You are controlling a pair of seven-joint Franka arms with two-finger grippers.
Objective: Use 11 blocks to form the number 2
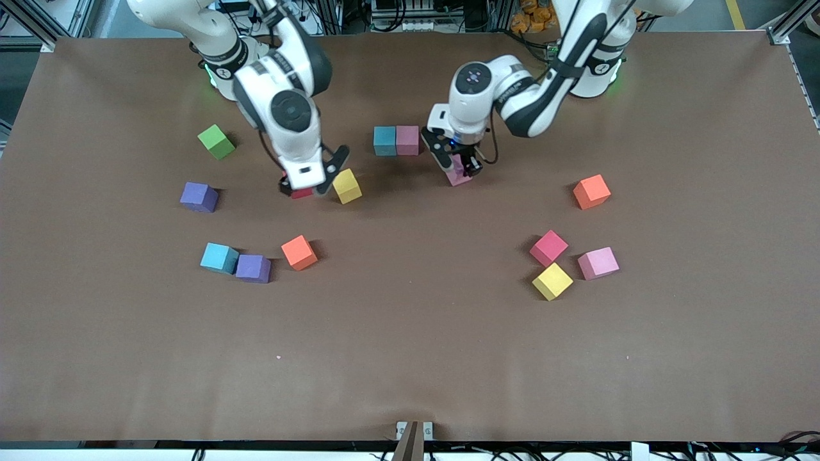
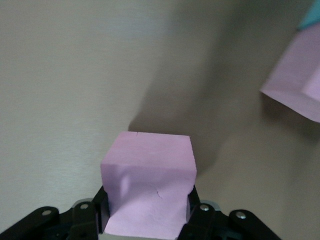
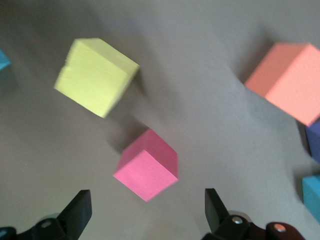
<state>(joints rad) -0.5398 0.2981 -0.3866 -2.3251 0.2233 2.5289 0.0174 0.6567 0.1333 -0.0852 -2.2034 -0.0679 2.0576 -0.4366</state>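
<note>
the left end effector (image 1: 460, 168) is pinching a pink block (image 2: 148, 182) between its fingers, just over the desk (image 1: 410, 358) near the middle of the edge where the arms stand. close by sit a teal block (image 1: 384, 140) and another pink block (image 1: 407, 139), touching side by side.

the right end effector (image 1: 314, 179) hangs with its fingers spread wide over a red block (image 3: 146, 170), not gripping it; a yellow block (image 1: 346, 186) lies just beside it.

toward the right arm's end of the desk lie a green cube (image 1: 216, 141), a purple block (image 1: 198, 196), and nearer the front camera a blue block (image 1: 219, 258) touching a second purple block (image 1: 253, 268), with an orange block (image 1: 299, 252) near them.

toward the left arm's end lie another orange block (image 1: 591, 191) and a cluster of a red block (image 1: 549, 248), a yellow block (image 1: 552, 281) and a pink block (image 1: 598, 263).
</note>
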